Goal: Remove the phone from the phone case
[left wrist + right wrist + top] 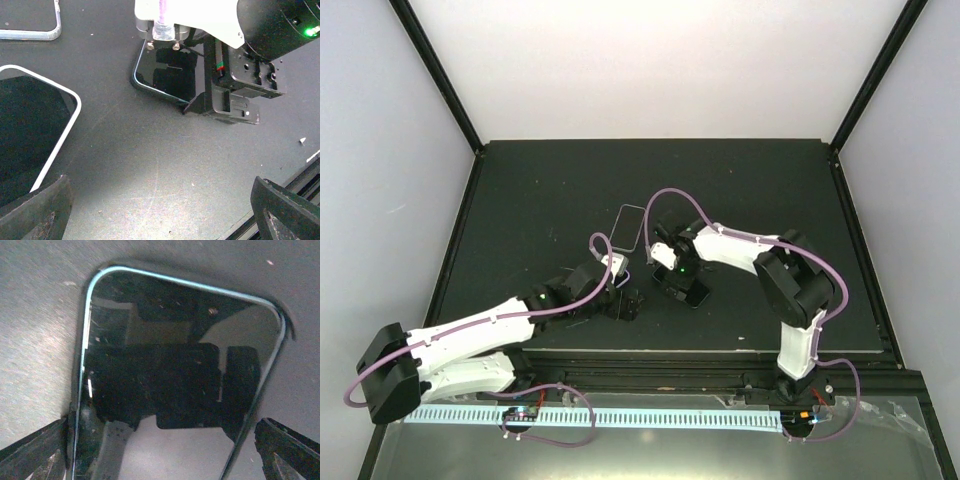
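My right claw [160,452] and left claw [160,212] both gape wide, nothing held. The phone [180,365] lies flat directly under the right one, with the left near it. It's stiff, slick glass, probably fragile, so I'd pinch the long edges, never the screen.

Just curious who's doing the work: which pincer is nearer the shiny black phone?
Right. The right pincer is directly over the phone, open; the left pincer is off to its side, open over bare table.
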